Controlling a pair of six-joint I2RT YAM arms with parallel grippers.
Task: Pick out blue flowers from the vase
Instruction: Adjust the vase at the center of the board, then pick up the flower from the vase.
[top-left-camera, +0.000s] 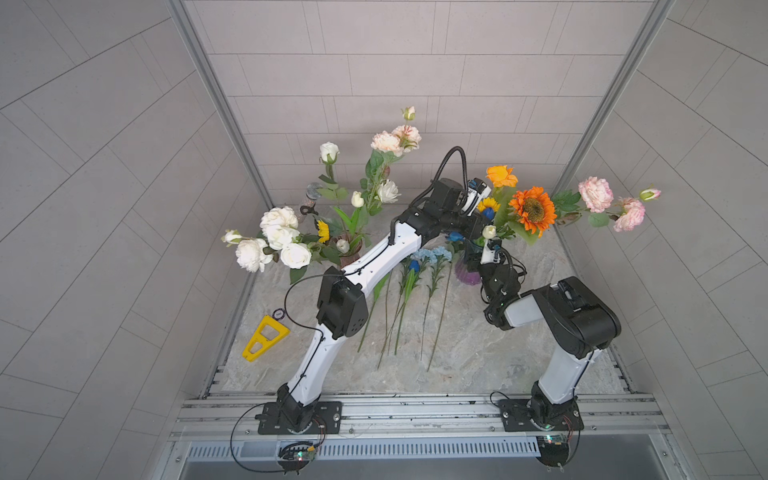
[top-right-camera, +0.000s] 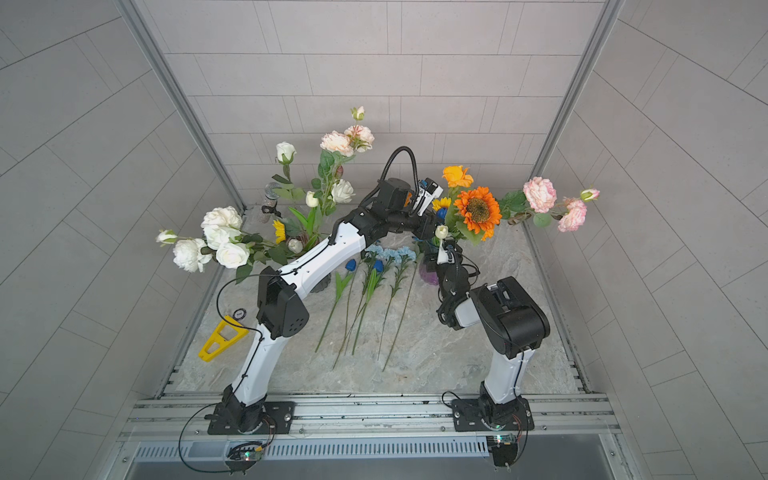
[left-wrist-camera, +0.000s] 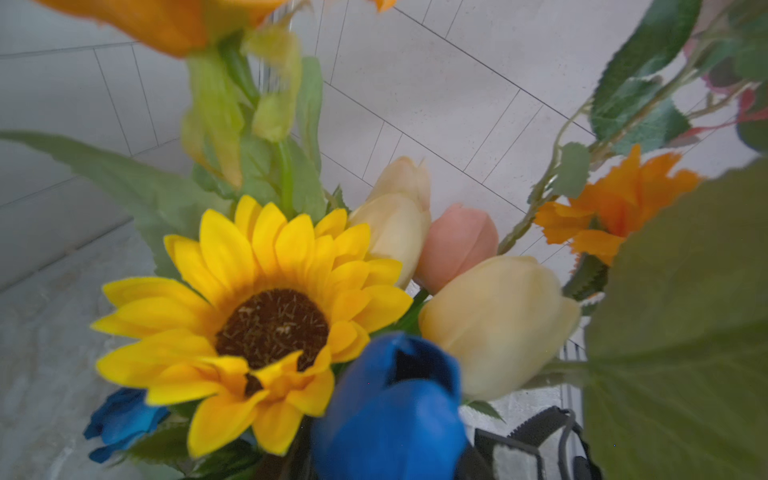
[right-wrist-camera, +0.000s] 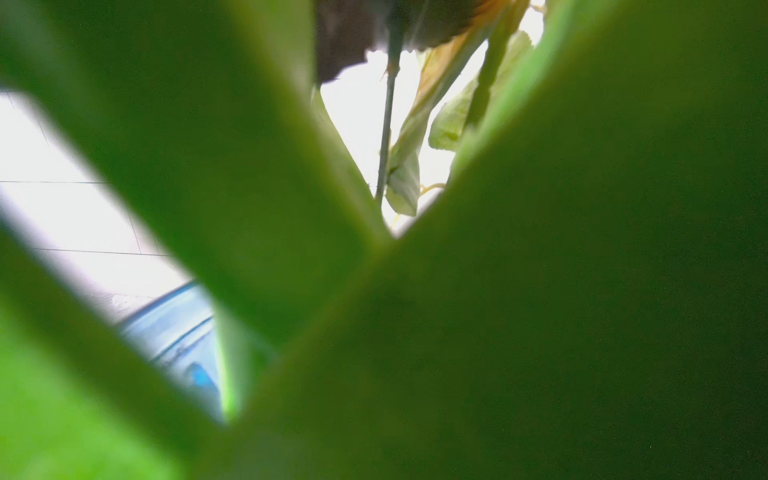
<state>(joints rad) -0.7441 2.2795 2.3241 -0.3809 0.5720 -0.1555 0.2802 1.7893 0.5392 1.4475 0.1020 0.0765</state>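
Two blue flowers stand in the purple vase (top-left-camera: 464, 275): a tulip (left-wrist-camera: 395, 415) just beside a yellow sunflower (left-wrist-camera: 266, 316), and a rose (left-wrist-camera: 120, 419) lower down, on the sunflower's other side. The left gripper (top-left-camera: 478, 227) reaches across the table into this bouquet, and the tulip bud fills the near foreground of its wrist view, so the bud lies directly ahead of the claw. Its stem presumably runs down into the vase, roughly upright, so a pull would follow that axis upward. Whether the left jaws are open or closed on the stem cannot be told, as blooms hide them. The right gripper (top-left-camera: 473, 261) sits at the vase's neck, smothered in leaves, its state likewise hidden. Several blue flowers (top-left-camera: 432, 254) lie side by side on the table between the arms. A brown vase (top-left-camera: 349, 257) holds white roses (top-left-camera: 279, 232).
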